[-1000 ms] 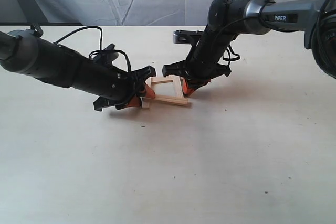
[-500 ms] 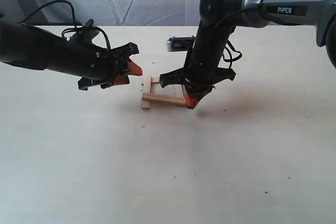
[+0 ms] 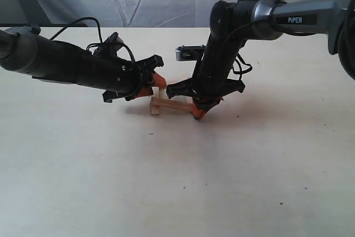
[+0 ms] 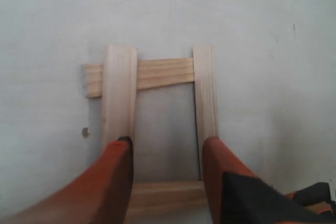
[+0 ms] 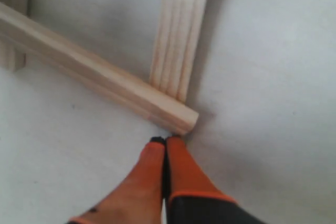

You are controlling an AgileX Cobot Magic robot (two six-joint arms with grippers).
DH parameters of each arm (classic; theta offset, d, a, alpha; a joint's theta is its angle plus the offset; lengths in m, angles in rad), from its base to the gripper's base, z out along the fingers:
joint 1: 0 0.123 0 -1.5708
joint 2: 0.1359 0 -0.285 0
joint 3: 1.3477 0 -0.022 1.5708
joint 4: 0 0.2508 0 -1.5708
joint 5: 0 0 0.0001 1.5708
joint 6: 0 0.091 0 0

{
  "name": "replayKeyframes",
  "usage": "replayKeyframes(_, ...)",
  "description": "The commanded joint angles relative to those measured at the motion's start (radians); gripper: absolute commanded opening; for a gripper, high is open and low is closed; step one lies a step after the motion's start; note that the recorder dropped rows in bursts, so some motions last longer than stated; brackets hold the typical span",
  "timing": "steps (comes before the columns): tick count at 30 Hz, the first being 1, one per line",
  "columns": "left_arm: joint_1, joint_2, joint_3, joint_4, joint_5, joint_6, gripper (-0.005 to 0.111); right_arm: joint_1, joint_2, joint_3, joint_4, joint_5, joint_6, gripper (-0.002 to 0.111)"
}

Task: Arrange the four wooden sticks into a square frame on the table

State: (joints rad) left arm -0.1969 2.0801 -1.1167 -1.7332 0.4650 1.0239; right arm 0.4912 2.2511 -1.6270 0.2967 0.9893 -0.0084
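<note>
Now square frame (image 3: 173,105) has one end under spread left pincer (image 4: 167,142), pressed-together right pincer (image 5: 165,141) at corner.

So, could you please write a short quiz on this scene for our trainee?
1. True or false: the right gripper has its jaws shut.
2. The left gripper is: A) shut on a stick; B) open, by the square frame; C) out of view.
3. Fill in: the right gripper's tips point at a ___ of the square frame.
Key: 1 true; 2 B; 3 corner.
</note>
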Motion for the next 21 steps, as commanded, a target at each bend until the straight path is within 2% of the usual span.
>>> replayKeyframes(1, -0.005, 0.008, -0.006, -0.011, 0.011, 0.016, 0.042, -0.001, 0.01, 0.006, 0.001, -0.05, -0.007, -0.001)
replayKeyframes(21, -0.005, 0.008, -0.006, -0.011, -0.016, 0.033, 0.042, -0.003, -0.023, 0.006, -0.024, -0.001, 0.008, -0.001)
